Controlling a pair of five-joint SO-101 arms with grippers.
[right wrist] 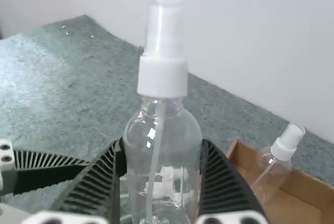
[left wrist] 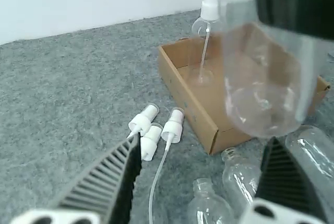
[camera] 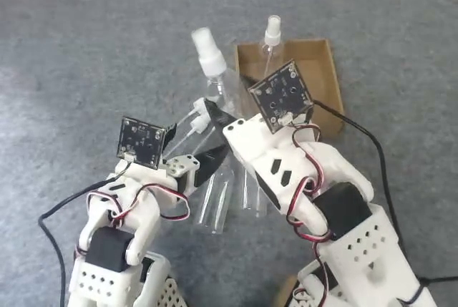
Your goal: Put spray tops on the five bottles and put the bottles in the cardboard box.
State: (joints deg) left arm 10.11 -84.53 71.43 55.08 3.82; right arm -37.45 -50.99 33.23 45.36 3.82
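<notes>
My right gripper (right wrist: 162, 182) is shut on a clear bottle (right wrist: 163, 145) that carries a white spray top (right wrist: 163, 67). It holds this bottle (camera: 212, 71) upright above the carpet, just left of the cardboard box (camera: 325, 71). A second topped bottle (camera: 272, 42) stands inside the box. My left gripper (left wrist: 202, 148) is open and holds nothing. It hangs low beside the held bottle (left wrist: 261, 78), over three loose spray tops (left wrist: 151, 130). Bare bottles (camera: 215, 203) lie on the carpet between the two arms.
Grey carpet covers the table, with free room to the left and behind. Open-necked bottles (left wrist: 237, 169) lie close under the left gripper. The box wall (left wrist: 193, 104) stands just beyond the loose tops. A black cable (camera: 372, 142) runs along the right arm.
</notes>
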